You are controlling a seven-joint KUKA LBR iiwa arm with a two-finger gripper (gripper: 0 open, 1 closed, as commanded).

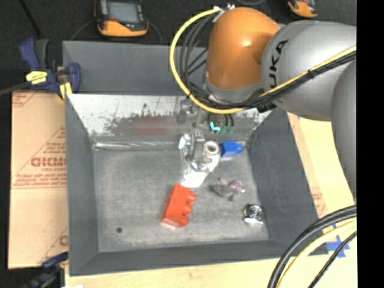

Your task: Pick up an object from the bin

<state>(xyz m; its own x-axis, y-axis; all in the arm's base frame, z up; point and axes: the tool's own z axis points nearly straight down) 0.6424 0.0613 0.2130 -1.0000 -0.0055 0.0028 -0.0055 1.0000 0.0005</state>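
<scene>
The gripper (193,152) hangs low at the bin's (132,185) far middle, beside a white cap (211,150) and blue piece (231,149), likely lined up to grab. Released or clenched, I cannot tell; a red block (179,207) lies nearer.

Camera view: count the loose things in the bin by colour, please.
Red: 1, the block
Blue: 1, a small piece
White: 2, a ring and a flat scrap
Purple-grey: 1, a small lump
Silver: 1, a shiny bit
Total: 6
</scene>
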